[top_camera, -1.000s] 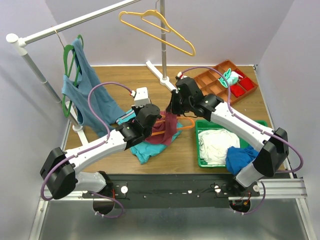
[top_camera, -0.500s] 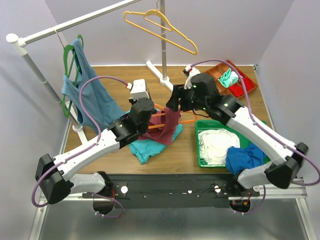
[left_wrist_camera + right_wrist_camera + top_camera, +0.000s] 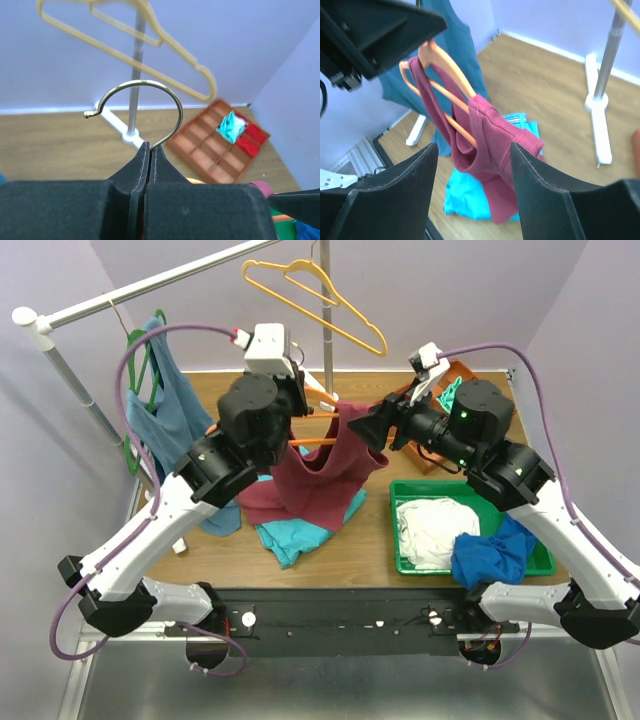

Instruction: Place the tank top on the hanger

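1. Tank top (image 3: 490, 150): draped on the hanger (image 3: 440, 57), 1 strap round its near arm. Risk: the other shoulder sits near the hanger's tip (a tilt could shed it).
2. Right jaws: wide, empty, facing the hanger.
3. Left jaws: pinched at the hanger's hook (image 3: 142, 81); it may swivel.
4. Unclear: far strap's seating.

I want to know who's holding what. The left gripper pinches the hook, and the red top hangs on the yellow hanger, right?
Only the hanger colour is wrong. The top hangs on the orange hanger, as the right wrist view shows. The left gripper does pinch that hanger's hook.
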Robot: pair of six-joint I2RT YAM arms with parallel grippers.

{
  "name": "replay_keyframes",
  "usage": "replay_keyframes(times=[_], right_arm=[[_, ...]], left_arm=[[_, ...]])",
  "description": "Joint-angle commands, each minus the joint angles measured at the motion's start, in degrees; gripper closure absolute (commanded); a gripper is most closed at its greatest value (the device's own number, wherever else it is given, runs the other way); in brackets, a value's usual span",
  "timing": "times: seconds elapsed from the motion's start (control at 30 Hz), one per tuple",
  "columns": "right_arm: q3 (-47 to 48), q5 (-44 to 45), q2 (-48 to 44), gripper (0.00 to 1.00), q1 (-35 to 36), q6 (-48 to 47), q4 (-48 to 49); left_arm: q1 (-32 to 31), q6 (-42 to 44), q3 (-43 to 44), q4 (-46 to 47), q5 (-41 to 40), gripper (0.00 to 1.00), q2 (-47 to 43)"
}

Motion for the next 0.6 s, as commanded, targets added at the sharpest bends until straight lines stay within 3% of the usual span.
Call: replay_keyframes(times=[0.0,0.1,0.23,0.57], right_arm=[[8.6,-2.6,0.3,0.34,0.3,-5.7,-0.1],[11.9,-3.5,0.1,0.35,0.4,-6.7,-0.4],[12.6,-4.7,-0.8,0.35,0.2,-7.4,0.1],[7.7,-3.4,-0.3,0.39,0.2,-9.2,-2.1]], left_arm=[[-0.3,8.4,15.5,-7.0,6.9,1.00,3.8],[-0.3,11.0,22.7,-10.7,8.9,1.00,6.3],[-0.3,12.8,24.1,-12.9,10.1,1.00,7.0],[-0.3,10.1,5.6,-7.7,15.3,1.00,-1.8]])
